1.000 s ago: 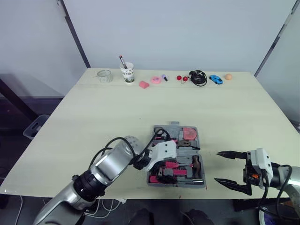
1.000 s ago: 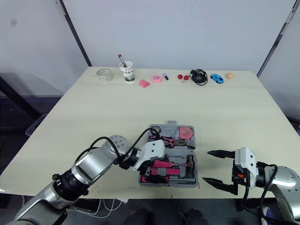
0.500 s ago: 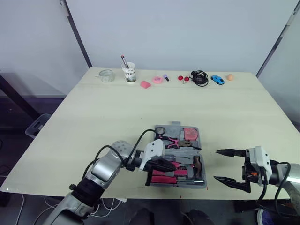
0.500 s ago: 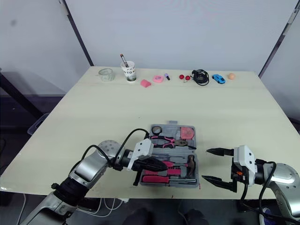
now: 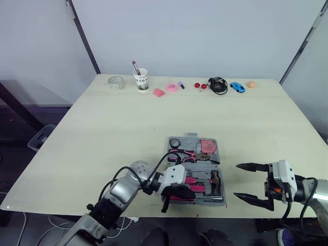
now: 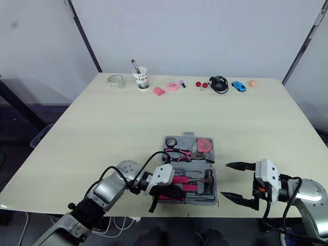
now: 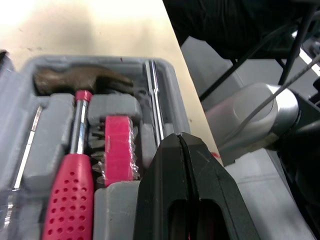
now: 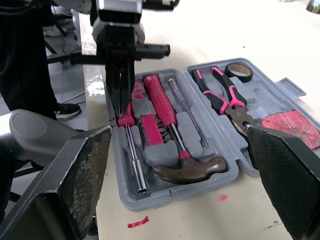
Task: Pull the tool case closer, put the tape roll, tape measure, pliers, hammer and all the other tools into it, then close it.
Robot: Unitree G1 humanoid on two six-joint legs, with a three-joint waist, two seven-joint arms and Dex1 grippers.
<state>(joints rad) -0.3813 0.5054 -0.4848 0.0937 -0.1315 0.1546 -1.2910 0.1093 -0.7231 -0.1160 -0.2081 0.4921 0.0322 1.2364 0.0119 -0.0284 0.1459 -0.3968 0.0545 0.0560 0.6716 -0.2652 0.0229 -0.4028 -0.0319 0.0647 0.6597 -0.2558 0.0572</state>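
The grey tool case (image 5: 220,163) lies open flat near the table's front edge. Its far half holds the tape roll (image 5: 175,143), pink-handled pliers (image 5: 186,153) and red tape measure (image 5: 207,146). The near half holds the hammer (image 8: 192,167) with its pink handle, a screwdriver (image 8: 187,117) and a bit block. My left gripper (image 5: 165,203) is shut, fingers pointing down at the case's front left corner, with nothing seen between them (image 7: 181,142). To the right of the case, apart from it, my right gripper (image 5: 237,180) stands open and empty.
Along the far edge stand a glass (image 5: 116,82), a paper cup with a pen (image 5: 140,79), pink items (image 5: 164,90), a black cable (image 5: 217,84), a blue toy car (image 5: 236,86) and an orange ball (image 5: 250,84). The table's front edge (image 5: 205,216) runs just before the case.
My left gripper has shut and come down a little at the case's front left corner. The right arm has not moved.
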